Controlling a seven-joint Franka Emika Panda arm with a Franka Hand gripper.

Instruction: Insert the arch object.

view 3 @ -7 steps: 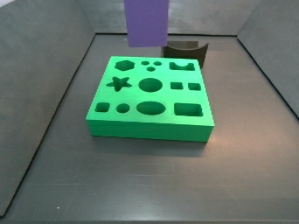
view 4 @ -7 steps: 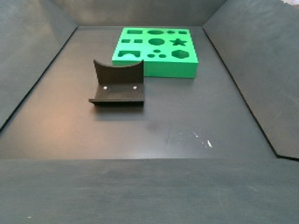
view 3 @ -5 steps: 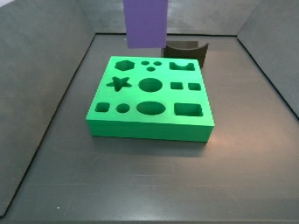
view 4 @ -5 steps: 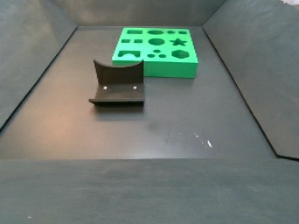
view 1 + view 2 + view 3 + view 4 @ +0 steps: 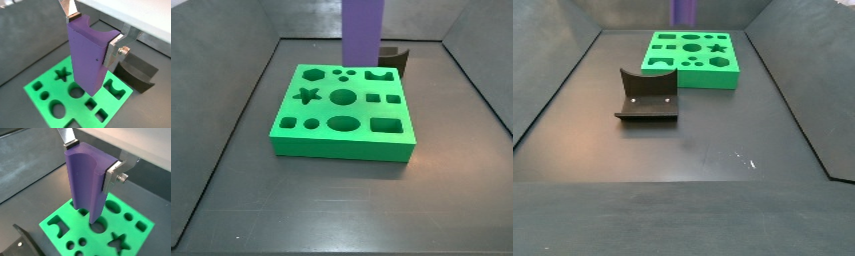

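The arch object [image 5: 88,55] is a tall purple column with a concave groove running down the length of one side, also seen in a wrist view [image 5: 87,180]. My gripper [image 5: 93,32] is shut on its top, one silver finger on each side, and it hangs upright above the bright green board [image 5: 47,102]. In both side views only the column shows, over the board's far edge [image 5: 365,30] and at the frame's edge [image 5: 684,10]; the gripper itself is out of view there. The board's arch-shaped hole [image 5: 377,74] is open, also seen in a wrist view [image 5: 115,89].
The dark fixture [image 5: 644,95], an L-shaped bracket with a curved top on a base plate, stands on the floor beside the board, also in a side view [image 5: 393,56]. Grey walls [image 5: 225,90] enclose the dark floor. The board has several other shaped holes.
The purple arch object has moved to the right in a side view, towards the arch hole's side of the board, and its lower end has come into the other side view.
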